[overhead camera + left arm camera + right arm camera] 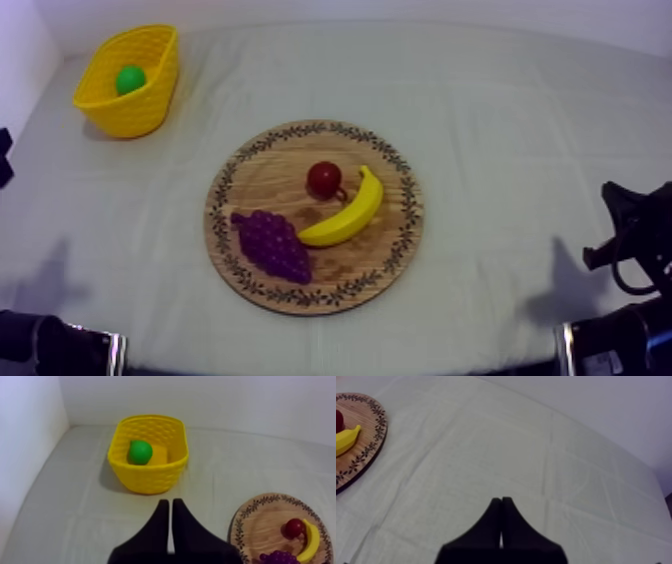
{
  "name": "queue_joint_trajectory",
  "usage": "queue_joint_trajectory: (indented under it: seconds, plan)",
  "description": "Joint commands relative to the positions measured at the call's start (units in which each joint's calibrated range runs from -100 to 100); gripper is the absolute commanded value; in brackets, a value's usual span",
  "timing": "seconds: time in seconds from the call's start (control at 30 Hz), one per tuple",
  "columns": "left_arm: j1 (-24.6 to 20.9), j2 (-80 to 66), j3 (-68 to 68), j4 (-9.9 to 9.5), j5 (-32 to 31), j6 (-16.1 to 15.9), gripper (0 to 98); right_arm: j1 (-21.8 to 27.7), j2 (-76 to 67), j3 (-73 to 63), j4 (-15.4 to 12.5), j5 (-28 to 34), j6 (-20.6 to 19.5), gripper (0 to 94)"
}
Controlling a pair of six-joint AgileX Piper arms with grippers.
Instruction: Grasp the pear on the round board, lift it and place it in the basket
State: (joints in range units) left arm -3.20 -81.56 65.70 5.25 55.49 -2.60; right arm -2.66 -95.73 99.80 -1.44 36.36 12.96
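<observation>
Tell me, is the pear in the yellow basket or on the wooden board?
Inside. The green pear lies in the yellow basket; the wooden board carries the grapes, banana and small red fruit.

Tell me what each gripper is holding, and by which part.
Nothing: left gripper and right gripper are shut empty; the pear lies in the basket.

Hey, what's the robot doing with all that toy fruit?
Right now it isn't holding anything. The green pear lies inside the yellow basket at the far left of the table. The banana, the grapes and the small red fruit sit on the wooden board in the middle. The left hand is shut and empty, pointing toward the basket. The right hand is shut and empty over bare cloth. The pear job looks done.
</observation>
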Motion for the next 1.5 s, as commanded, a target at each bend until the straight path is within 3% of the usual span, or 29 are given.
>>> queue_joint_trajectory:
  seconds: [0.0,0.43,0.63,0.73,0.9,1.0,1.33,1.47]
  plan:
    - [0.03,-1.92,5.09,0.11,-1.09,-0.92,0.1,-0.02,-0.03,-0.02,-0.05,0.02,-0.04,0.4]
    - [1.26,-7.52,24.03,0.96,-15.8,-1.06,0.1,-0.02,-0.03,-0.02,-0.05,0.02,-0.04,0.4]
    - [1.44,-9.55,30.96,0.54,-23.0,-0.22,0.1,-0.02,-0.03,-0.02,-0.05,0.02,0.0,0.4]
    - [1.29,-10.42,32.28,-0.61,-24.9,0.47,0.1,-0.02,-0.03,-0.02,-0.05,0.02,0.01,0.4]
    - [0.82,-12.8,32.63,-4.32,-22.74,3.39,0.1,-0.02,-0.03,-0.02,-0.05,0.02,-0.01,0.4]
    - [0.79,-14.65,32.14,-5.56,-19.91,4.15,0.1,-0.02,-0.03,-0.02,-0.05,0.02,-0.03,0.4]
    - [1.18,-18.13,31.27,-6.79,-14.96,7.95,0.1,-0.02,-0.03,-0.02,-0.05,0.02,0.0,0.4]
    - [1.37,-18.24,32.49,-6.94,-17.97,11.17,0.1,-0.02,-0.03,-0.02,-0.05,0.02,-0.02,0.4]
